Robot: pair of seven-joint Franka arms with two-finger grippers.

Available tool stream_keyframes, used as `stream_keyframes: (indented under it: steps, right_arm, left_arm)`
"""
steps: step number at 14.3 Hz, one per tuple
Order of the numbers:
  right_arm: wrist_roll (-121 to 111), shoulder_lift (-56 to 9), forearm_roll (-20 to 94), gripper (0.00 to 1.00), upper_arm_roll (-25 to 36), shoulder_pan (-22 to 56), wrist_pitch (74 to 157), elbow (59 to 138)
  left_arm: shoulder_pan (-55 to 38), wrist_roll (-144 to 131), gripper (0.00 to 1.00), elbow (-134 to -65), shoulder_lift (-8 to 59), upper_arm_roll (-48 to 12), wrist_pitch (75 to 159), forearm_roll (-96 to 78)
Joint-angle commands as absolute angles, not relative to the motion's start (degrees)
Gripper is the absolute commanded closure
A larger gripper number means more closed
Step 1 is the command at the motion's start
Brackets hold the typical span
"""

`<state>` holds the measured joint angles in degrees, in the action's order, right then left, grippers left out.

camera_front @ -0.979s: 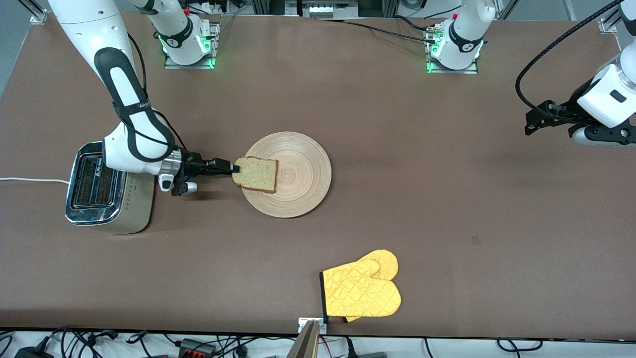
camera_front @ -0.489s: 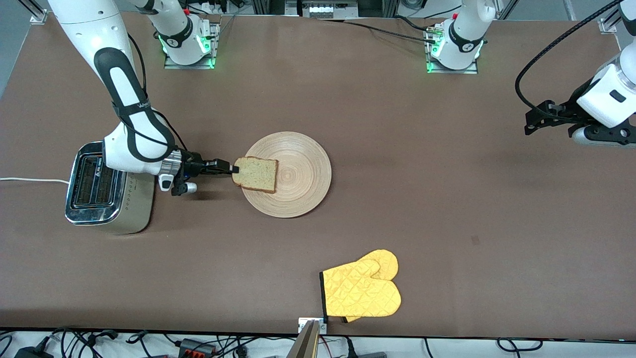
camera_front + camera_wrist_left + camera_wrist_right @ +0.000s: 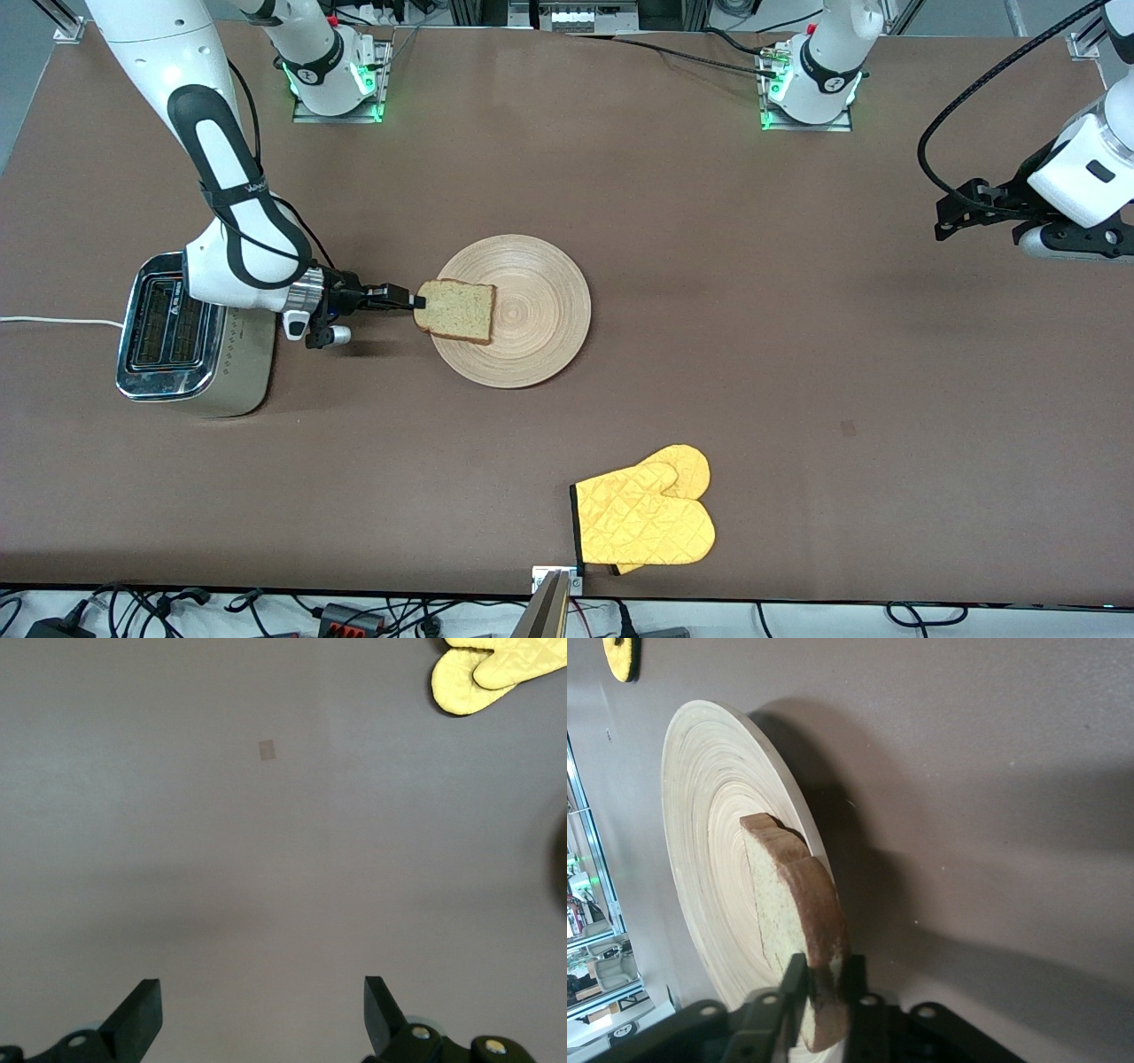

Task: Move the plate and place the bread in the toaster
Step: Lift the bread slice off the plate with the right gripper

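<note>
The brown speckled bread (image 3: 456, 310) lies on the light wooden plate (image 3: 542, 282), its crust edge overhanging the rim toward the toaster (image 3: 173, 337). My right gripper (image 3: 416, 301) is at that edge, between toaster and plate, shut on the bread. In the right wrist view the two fingers (image 3: 855, 979) pinch the crust edge of the bread (image 3: 793, 895) between them, with the right gripper (image 3: 826, 979) low over the table. My left gripper (image 3: 952, 213) waits open over the left arm's end of the table, with nothing between the left gripper (image 3: 261, 1010) tips.
A yellow quilted oven mitt (image 3: 647, 518) lies near the table's front edge, nearer to the camera than the plate; the mitt (image 3: 496, 673) also shows in the left wrist view. The toaster's white cord (image 3: 53, 322) runs off the right arm's end.
The right gripper's fingers have drawn in on the bread's crust edge. Bread, plate and the left arm have stayed where they were.
</note>
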<state>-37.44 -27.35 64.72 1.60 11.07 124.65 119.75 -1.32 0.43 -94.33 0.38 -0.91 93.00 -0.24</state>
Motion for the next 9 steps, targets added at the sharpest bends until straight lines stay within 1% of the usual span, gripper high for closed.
stream_keyframes:
  steps: [1,4,9]
  right_arm:
    - [-36.91,-26.63,65.74,0.97,1.50,9.68,122.61,120.15]
    - [-36.91,-25.93,65.74,1.00,1.76,9.32,121.99,119.62]
    - [-34.73,-24.44,65.30,1.00,2.11,9.32,121.91,118.39]
  left_arm:
    - [-1.05,0.00,0.00,-94.31,-0.44,-1.23,92.11,-0.97]
    - [-1.05,0.00,0.00,-94.31,-0.44,-1.23,92.11,-0.97]
    - [-1.05,0.00,0.00,-94.31,-0.44,-1.23,92.11,-0.97]
